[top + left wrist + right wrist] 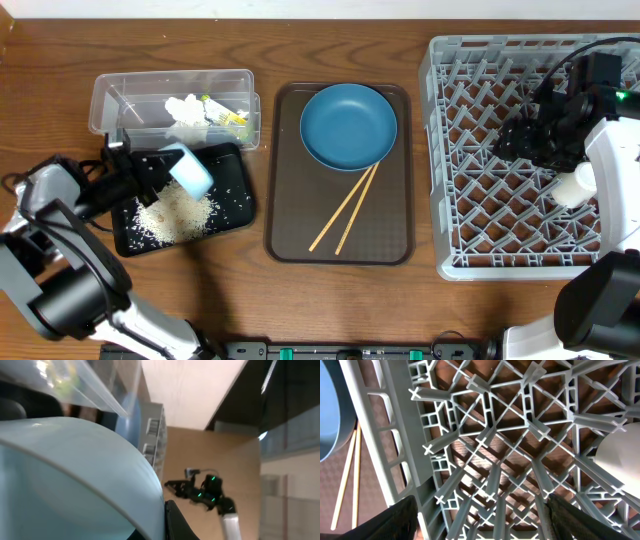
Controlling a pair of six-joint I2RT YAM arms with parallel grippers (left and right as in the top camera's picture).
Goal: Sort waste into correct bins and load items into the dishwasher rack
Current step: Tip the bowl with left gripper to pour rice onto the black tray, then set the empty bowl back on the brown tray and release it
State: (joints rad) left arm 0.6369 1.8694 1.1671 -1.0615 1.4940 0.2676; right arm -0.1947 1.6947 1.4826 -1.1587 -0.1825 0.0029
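Left gripper [160, 172] clamped the bowl [191, 170], tipped over the rice-strewn black tray [242, 215]; right gripper [515, 140] hung open above the rack [447, 150], one white cup [572, 186] loaded. The plate [348, 125] and chopsticks [345, 210] lay unloaded.

Spread pincer [481, 525] over grey rack [495, 435], white cup [620, 462] inside

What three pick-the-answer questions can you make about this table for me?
1. Where is the rice? A in the black tray B on the floor C on a chair
2. How many chopsticks lie on the brown tray? A one B two C five
3. What is the left tool doing? A open, empty B shut on the pale bowl C shut on a spoon
Answers: 1 A, white grains lie in it. 2 B, two thin sticks show. 3 B, it grips the tipped bowl.
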